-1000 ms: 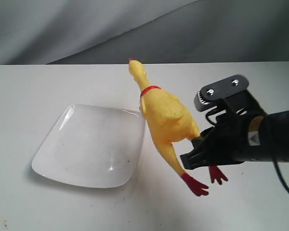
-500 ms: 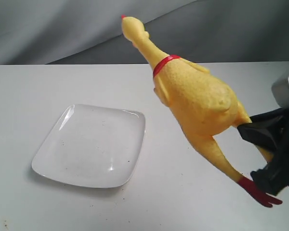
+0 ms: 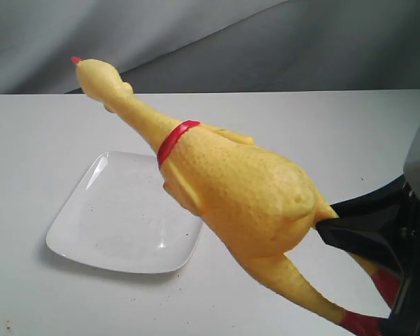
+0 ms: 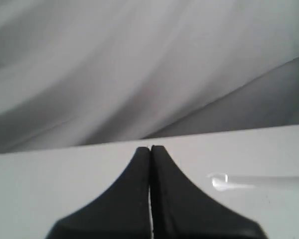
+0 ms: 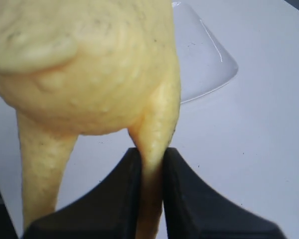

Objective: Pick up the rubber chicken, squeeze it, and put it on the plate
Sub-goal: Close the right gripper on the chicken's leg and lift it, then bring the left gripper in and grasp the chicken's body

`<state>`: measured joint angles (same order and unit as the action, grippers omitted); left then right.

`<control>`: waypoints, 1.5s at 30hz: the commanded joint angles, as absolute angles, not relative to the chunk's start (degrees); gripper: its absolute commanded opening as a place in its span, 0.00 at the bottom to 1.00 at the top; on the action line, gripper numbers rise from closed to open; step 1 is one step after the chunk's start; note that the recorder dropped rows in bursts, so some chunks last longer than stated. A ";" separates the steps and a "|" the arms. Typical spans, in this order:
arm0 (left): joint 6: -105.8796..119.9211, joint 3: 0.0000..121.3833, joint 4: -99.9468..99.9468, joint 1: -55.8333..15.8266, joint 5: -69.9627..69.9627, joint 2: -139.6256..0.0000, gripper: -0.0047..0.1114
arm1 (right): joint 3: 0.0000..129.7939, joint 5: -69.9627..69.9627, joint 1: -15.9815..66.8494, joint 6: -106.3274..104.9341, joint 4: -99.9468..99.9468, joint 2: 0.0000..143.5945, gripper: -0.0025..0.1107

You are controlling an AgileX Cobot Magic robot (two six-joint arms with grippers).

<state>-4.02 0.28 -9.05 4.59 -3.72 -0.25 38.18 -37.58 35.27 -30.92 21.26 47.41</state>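
Observation:
The yellow rubber chicken (image 3: 238,189) hangs in the air above the table, head and red comb toward the upper left, red collar at the neck, body partly over the plate's right side. My right gripper (image 3: 336,227) is shut on one of its legs; in the right wrist view the leg (image 5: 152,164) is pinched between the black fingers, with the body (image 5: 84,59) above them. The white square plate (image 3: 105,217) lies on the table at left, and its corner (image 5: 204,55) shows beyond the chicken. My left gripper (image 4: 150,149) is shut with nothing in it, high over the table.
A grey cloth backdrop (image 3: 210,42) hangs behind the white table (image 3: 42,126). In the left wrist view the plate's rim (image 4: 249,182) shows to one side of the shut fingers.
The right gripper has carried the chicken further up and toward the camera. Its head has swung leftward, over the plate's side. The plate has not moved.

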 commanded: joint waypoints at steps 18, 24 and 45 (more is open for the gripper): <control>-47.44 0.00 -44.64 4.67 36.78 0.00 0.05 | 38.14 -38.59 35.47 -32.14 32.71 50.43 0.02; -69.04 6.39 -75.33 4.67 43.72 -3.95 0.20 | 38.14 -38.46 35.36 -32.25 34.67 60.20 0.02; -32.59 26.62 -99.95 -21.54 28.33 -40.82 0.65 | 51.93 -62.51 22.47 -44.12 49.02 62.26 0.02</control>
